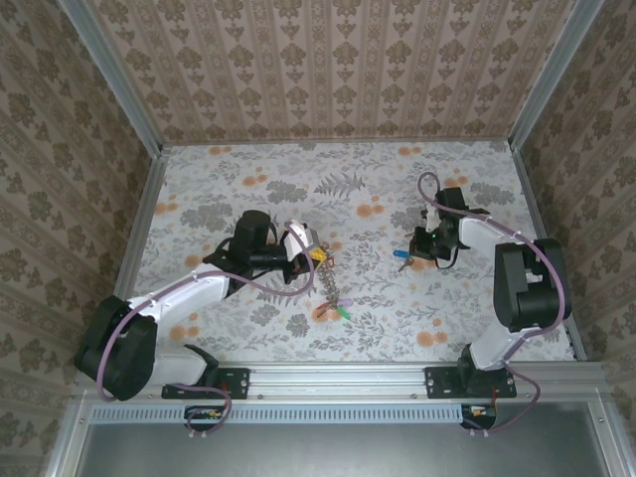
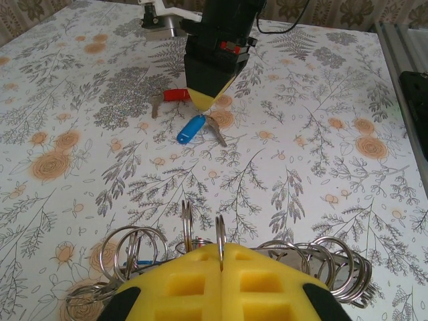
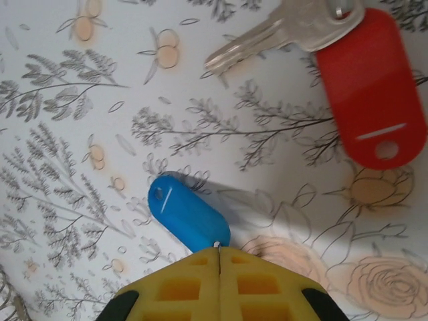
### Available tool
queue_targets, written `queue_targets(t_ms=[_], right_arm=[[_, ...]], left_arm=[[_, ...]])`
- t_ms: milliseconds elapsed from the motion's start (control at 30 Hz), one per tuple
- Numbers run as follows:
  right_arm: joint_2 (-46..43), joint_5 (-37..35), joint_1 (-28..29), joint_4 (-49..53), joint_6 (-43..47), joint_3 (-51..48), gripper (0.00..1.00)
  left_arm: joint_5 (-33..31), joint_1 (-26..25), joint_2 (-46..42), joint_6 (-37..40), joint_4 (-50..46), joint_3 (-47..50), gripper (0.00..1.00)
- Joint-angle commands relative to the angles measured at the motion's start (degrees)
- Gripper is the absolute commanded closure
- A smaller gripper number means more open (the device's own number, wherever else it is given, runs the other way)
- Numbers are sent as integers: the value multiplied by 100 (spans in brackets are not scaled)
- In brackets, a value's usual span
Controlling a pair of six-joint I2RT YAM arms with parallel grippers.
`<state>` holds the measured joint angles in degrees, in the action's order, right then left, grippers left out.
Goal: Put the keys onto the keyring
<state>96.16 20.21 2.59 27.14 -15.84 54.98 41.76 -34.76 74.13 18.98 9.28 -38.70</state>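
- Floral-print table [image 1: 477, 199], patterned walls on three sides.
- left gripper [image 2: 220, 249]: yellow fingers closed on one loop of the keyring [image 2: 219, 231], with the other loops fanned out either side.
- Left arm is low, with the forearm reaching right toward mid-table.
- right gripper [image 3: 219, 250]: jaws shut, tips down at the end of the blue-tagged key [image 3: 188, 212]. Can't tell if it's actually pinched.
- Right arm is folded, with the wrist pointing down.
- red-tagged key [image 3: 371, 87] lies flat just beside the blue one, apart from the fingers.
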Motion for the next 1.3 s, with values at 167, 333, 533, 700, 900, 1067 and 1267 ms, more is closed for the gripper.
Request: queue_targets(t_ms=[167,333,533,700,900,1067,1267], right_arm=[[405,-228,-13,52,68,45,90],[443,-260,-13,44,80,58,86],[465,-121,-4,7,72,88,83],[440,18,-4,-94,-48,95,82],[465,85,47,-59,-62,183,83],[508,-14,109,13,-34,254,89],[507,-205,189,91,0,302,87]], left_arm=[[163,13,-39,98,118,-269,100],[159,13,-50,86,118,-257,100],[179,13,-46,106,118,-252,100],[183,13,-34,94,127,-243,100],[175,13,-39,106,127,-238,100],[179,13,-30,92,135,-238,100],[180,13,-46,110,118,-241,100]])
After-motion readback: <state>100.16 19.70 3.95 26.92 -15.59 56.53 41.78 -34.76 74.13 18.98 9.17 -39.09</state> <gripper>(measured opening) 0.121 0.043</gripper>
